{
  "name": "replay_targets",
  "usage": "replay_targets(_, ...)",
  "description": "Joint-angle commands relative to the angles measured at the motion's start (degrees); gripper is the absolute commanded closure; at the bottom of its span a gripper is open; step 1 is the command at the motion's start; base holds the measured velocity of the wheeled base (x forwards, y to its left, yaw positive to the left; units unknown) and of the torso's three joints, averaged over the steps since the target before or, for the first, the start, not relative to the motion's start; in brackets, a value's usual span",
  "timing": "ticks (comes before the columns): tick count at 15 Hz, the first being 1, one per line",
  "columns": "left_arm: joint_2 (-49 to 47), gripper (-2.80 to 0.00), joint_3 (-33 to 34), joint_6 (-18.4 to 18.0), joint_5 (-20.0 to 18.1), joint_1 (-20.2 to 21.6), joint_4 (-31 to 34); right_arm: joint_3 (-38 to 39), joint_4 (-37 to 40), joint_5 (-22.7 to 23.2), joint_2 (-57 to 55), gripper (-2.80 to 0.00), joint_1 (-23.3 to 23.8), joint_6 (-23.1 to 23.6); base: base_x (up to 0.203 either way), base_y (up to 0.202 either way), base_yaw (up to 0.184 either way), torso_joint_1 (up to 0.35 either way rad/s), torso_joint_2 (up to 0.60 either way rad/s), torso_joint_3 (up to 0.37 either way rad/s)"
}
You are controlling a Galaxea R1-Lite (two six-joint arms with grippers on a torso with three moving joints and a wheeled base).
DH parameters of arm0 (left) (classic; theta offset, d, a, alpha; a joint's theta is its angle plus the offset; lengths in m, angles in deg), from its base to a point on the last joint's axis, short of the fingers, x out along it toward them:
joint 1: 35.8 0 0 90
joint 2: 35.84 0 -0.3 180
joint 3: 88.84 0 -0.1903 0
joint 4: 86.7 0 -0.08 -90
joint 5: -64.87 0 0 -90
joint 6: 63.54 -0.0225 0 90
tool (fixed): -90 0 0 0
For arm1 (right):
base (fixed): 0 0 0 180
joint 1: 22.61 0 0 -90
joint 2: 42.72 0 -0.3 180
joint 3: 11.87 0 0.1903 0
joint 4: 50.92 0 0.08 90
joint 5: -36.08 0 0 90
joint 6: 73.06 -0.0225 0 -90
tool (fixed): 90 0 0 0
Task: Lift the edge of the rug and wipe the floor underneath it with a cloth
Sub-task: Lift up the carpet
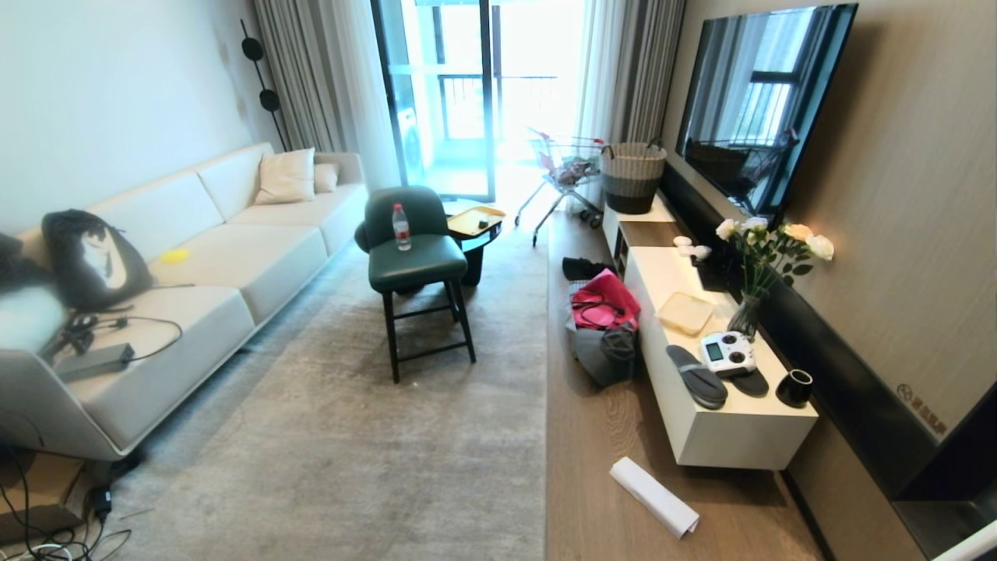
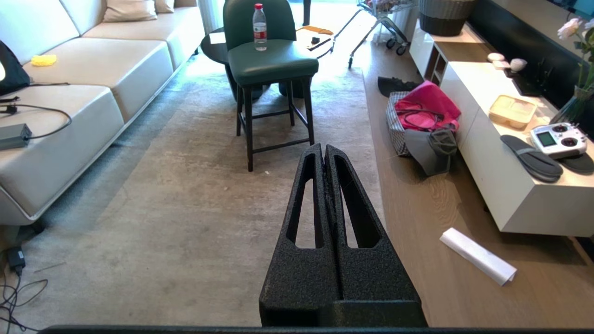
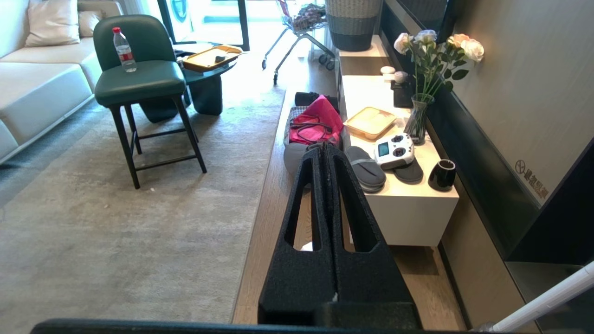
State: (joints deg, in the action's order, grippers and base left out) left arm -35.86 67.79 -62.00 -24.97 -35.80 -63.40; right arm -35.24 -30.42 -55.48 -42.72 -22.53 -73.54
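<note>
left pincer (image 2: 324, 150) and right pincer (image 3: 323, 149) both closed, empty, held level, pointing forward.

The rug (image 1: 374, 436) is cut off by the lower edge; the rolled paper (image 3: 306, 246) is mostly hidden behind gripper fingers.

Grey rug (image 1: 374, 436) flat, floor (image 1: 600, 436) strip beside it, paper roll (image 1: 654, 496)

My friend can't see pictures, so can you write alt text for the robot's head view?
A living room: a big light grey rug lies flat on brown wood-grain floor, with a green chair holding a water bottle. A cream sofa stands left, a white cabinet right, a rolled white paper beside it.
</note>
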Motion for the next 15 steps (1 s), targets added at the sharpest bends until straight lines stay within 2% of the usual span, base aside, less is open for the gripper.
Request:
replay_targets(1, 0.0, 0.00, 0.0, 0.0, 0.0, 0.0, 0.0, 0.0, 0.0, 0.0, 0.0, 0.00, 0.0, 0.0, 0.000, 0.000, 0.000, 0.000, 0.00, 0.000)
replay_targets(15, 0.0, 0.00, 0.0, 0.0, 0.0, 0.0, 0.0, 0.0, 0.0, 0.1, -0.1, 0.00, 0.0, -0.1, 0.000, 0.000, 0.000, 0.000, 0.00, 0.000)
